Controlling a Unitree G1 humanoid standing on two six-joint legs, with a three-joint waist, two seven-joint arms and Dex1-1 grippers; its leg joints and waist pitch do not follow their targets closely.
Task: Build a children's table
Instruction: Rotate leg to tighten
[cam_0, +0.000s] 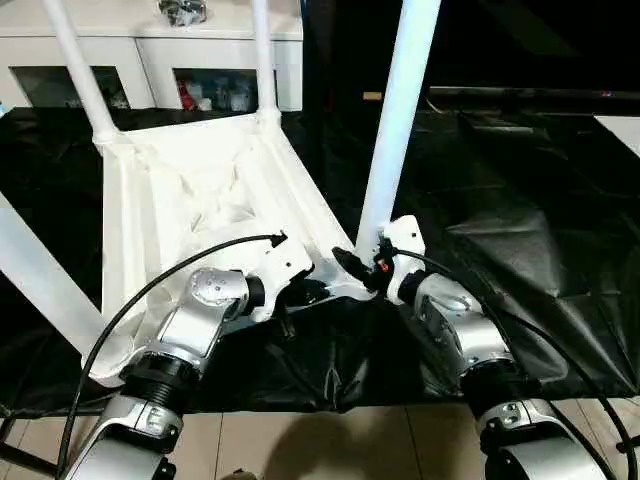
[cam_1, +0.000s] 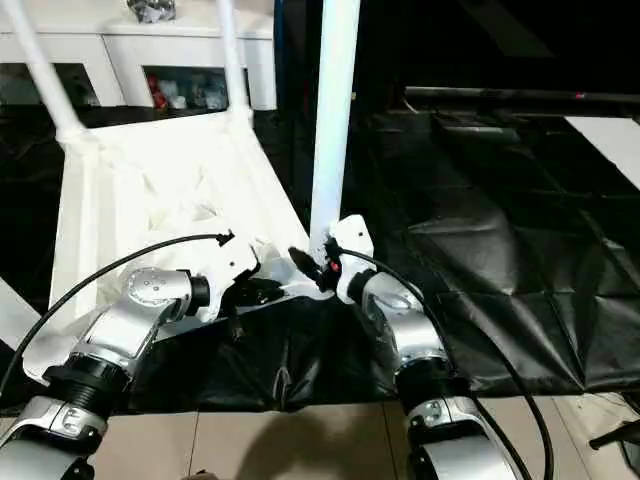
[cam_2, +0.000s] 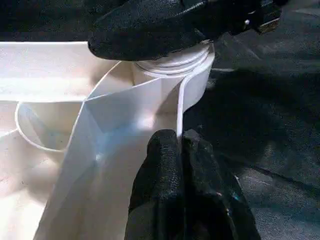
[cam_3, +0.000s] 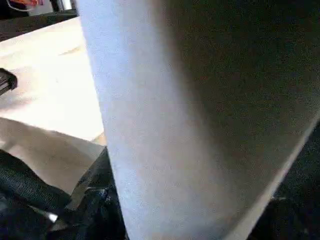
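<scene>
Left wrist view: left gripper (cam_2: 181, 150) is pinching the thin rim of the tabletop (cam_0: 200, 190), fingers (cam_2: 160, 170) pressed together on the edge just below the corner socket (cam_2: 172, 75). Black cloth (cam_0: 520, 220) is lying beyond it.

From the head, the tabletop is lying upside down on the cloth, underside ribs facing up. Left gripper is sitting at the near rim, beside the near right corner. Right gripper (cam_0: 365, 268) is reaching the same corner from the other side, at the foot of the near leg (cam_0: 398, 120). One of its dark fingers (cam_2: 150, 30) is lying across the top of the socket, against the leg's base. Right wrist view is showing the leg standing close in front of the camera; jaws are nearly closed, and whether they are pressing on it I cannot tell.

Near leg is standing upright in its socket. Another leg (cam_0: 30, 270) is slanting out at the near left corner. Two far legs (cam_0: 80, 75) and (cam_0: 264, 55) are rising from the far corners.

Cables (cam_0: 150, 290) are looping over both forearms. Beyond the cloth, a white cabinet (cam_0: 150, 60) with glass doors is standing, small items inside, something metallic on top.
</scene>
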